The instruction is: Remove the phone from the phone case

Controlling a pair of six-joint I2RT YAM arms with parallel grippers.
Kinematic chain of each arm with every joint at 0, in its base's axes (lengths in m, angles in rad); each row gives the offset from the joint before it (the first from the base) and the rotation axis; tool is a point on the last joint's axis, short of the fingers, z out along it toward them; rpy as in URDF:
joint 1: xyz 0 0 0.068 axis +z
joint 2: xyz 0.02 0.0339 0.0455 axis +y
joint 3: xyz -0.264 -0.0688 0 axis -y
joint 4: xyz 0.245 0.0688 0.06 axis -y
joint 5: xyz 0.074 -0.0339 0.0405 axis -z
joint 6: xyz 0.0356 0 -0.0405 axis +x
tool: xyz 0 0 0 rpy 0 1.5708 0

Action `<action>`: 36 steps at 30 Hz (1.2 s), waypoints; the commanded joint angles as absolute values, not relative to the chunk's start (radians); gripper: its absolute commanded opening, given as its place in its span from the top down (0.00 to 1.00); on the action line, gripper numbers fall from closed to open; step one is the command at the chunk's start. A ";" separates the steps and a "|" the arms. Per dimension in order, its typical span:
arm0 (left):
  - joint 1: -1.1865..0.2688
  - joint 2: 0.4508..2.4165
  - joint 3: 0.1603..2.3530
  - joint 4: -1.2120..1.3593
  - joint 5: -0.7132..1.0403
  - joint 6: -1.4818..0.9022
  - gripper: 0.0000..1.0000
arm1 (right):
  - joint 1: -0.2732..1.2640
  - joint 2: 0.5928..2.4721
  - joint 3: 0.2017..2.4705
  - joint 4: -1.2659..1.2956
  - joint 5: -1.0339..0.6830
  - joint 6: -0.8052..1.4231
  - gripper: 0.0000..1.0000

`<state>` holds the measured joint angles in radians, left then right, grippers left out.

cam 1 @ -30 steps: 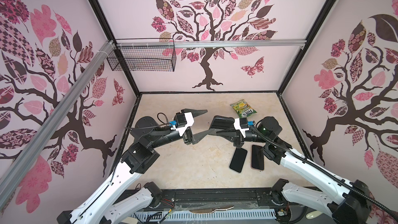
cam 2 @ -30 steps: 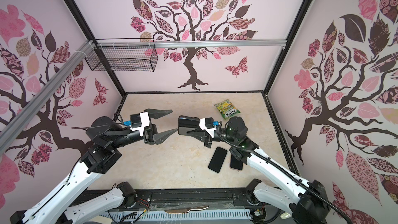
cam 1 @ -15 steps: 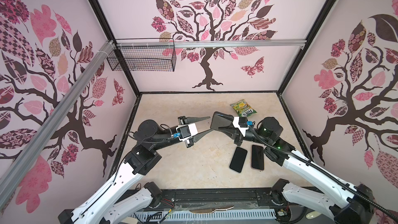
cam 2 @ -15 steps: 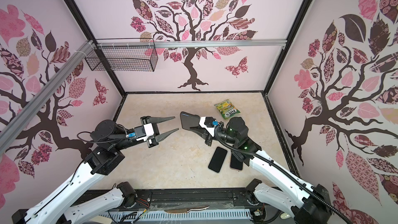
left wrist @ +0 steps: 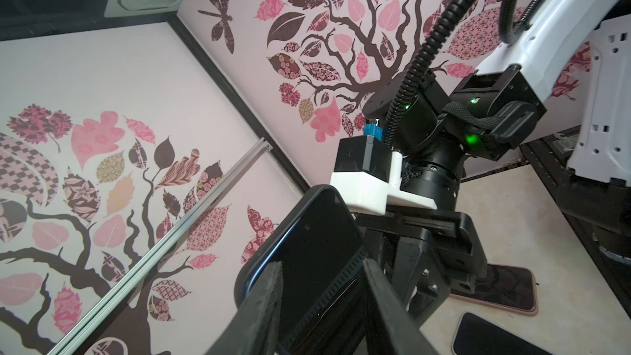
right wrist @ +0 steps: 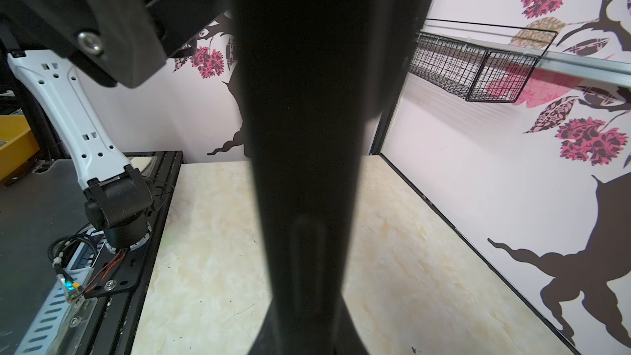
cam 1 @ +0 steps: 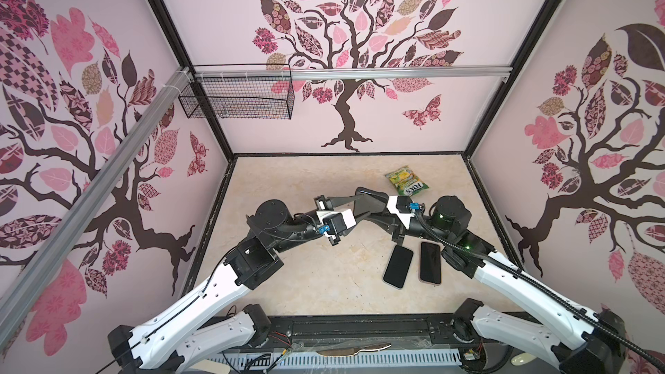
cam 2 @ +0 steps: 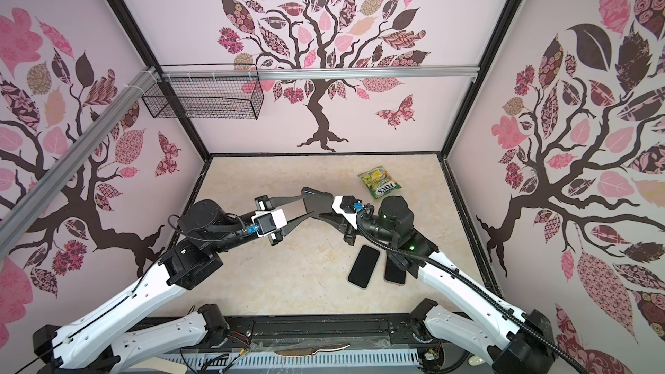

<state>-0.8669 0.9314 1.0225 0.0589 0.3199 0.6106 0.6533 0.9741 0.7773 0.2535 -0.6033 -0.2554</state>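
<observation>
A dark phone (cam 1: pixel 372 197) in its dark blue-rimmed phone case (left wrist: pixel 269 251) hangs in the air above the middle of the table. My right gripper (cam 1: pixel 378 208) is shut on its right end. From the left, my left gripper (cam 1: pixel 361 202) has its two fingers astride the case's free end, not yet shut on it. The left wrist view shows the black screen (left wrist: pixel 317 244) between those fingers (left wrist: pixel 375 278). In the right wrist view the phone (right wrist: pixel 304 114) is a dark band seen edge-on that hides the jaws.
Two more dark phones (cam 1: pixel 397 266) (cam 1: pixel 430 262) lie flat on the table under the right arm. A green candy bag (cam 1: pixel 406 181) lies at the back right. A wire basket (cam 1: pixel 237 100) hangs on the back wall at the left.
My left gripper moved right to the held phone and narrowed its jaws around its free end. The right gripper kept its grip and shifted the phone slightly.
</observation>
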 commanded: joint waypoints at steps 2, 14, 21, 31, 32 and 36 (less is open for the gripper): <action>-0.870 0.917 1.017 0.098 0.275 0.622 0.59 | 0.658 0.932 0.823 0.304 -0.594 -0.262 1.00; -0.871 0.896 1.000 0.081 0.261 0.614 0.58 | 0.658 0.933 0.818 0.329 -0.614 -0.229 1.00; -0.871 0.908 1.011 0.070 0.279 0.612 0.58 | 0.657 0.938 0.829 0.323 -0.635 -0.216 1.00; -0.871 0.919 1.009 0.069 0.298 0.602 0.58 | 0.657 0.940 0.833 0.311 -0.650 -0.213 1.00; -0.871 0.920 1.009 0.069 0.297 0.604 0.58 | 0.658 0.940 0.833 0.310 -0.650 -0.216 1.00; -0.871 0.929 1.009 0.068 0.298 0.600 0.58 | 0.657 0.946 0.841 0.305 -0.659 -0.215 1.00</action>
